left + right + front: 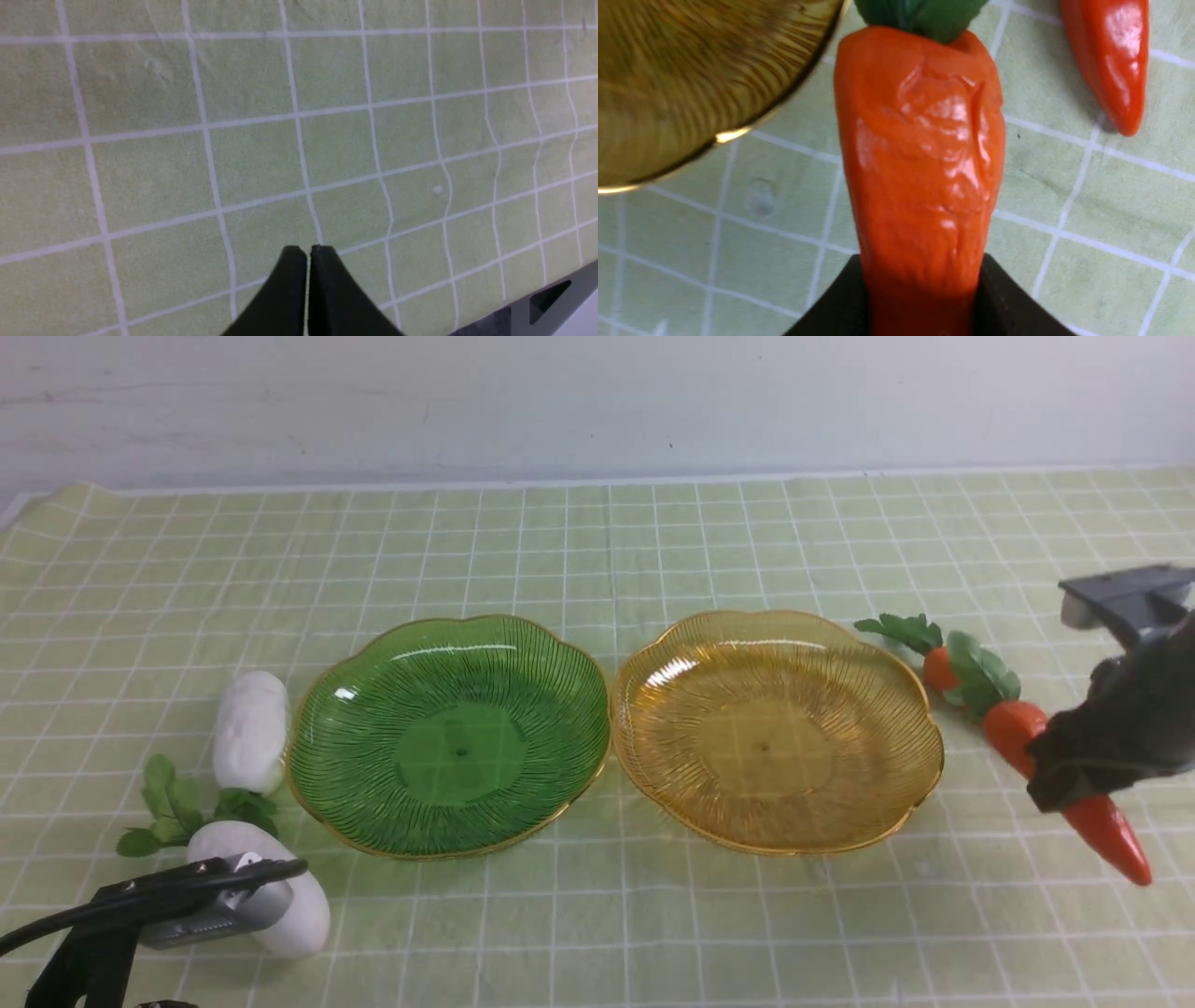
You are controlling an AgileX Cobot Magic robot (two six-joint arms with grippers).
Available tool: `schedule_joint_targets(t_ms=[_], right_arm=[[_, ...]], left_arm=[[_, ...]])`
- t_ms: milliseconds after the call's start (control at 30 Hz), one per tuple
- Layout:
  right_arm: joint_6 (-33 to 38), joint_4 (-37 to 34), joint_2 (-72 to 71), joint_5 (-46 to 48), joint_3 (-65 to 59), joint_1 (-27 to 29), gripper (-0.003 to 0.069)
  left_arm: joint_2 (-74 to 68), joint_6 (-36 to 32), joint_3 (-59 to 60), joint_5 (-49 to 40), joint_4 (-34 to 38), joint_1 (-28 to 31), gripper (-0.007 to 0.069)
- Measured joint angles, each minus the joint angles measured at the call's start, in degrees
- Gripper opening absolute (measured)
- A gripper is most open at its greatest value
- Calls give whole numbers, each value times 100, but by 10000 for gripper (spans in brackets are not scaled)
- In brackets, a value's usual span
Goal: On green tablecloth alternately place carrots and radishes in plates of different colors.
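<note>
Right gripper (922, 280) clamped on glossy orange tapered toy carrot (920, 154), leafy top pointing away and to the left, midsection hidden in front view, left gripper (308, 254) closed

Robot lab (seemingly) — gridded cloth (597, 541), bare wall (597, 401).

Front camera sits at 6 o'clock, looking forward and down across the cloth (597, 541). Left wrist camera faces bare cloth closely. Right wrist camera, even nearer, shares the 3 o'clock carrot (1016, 728) with the front view.
</note>
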State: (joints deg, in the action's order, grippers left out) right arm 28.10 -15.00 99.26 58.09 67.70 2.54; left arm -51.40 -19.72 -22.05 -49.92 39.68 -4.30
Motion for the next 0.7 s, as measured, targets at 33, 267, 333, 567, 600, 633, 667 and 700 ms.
schedule_joint_targets(t_ms=[33,267,333,567,600,633,667,700], right_arm=[[-27,-204,-20,292,213,0,232],[1013,-2736,-20,714,695,-14,232],[1829,-3547,4,694,704,-55,232],[2993,-4643,346,-180,711,-525,232],[3005,-4606,403,-327,711,-583,232],[3010,-4554,460,-462,711,-635,232],[3025,-4482,567,-655,711,-713,232],[3025,-4467,582,-699,711,-722,232]], left_arm=[[0,0,0,0,0,0,-8],[0,0,0,6,-5,0,-8],[0,0,0,23,-5,0,-7],[0,0,0,41,-5,0,-7],[0,0,0,42,-5,0,-7],[0,0,0,47,-5,0,-7],[0,0,0,47,-5,0,-7],[0,0,0,47,-7,0,-7]])
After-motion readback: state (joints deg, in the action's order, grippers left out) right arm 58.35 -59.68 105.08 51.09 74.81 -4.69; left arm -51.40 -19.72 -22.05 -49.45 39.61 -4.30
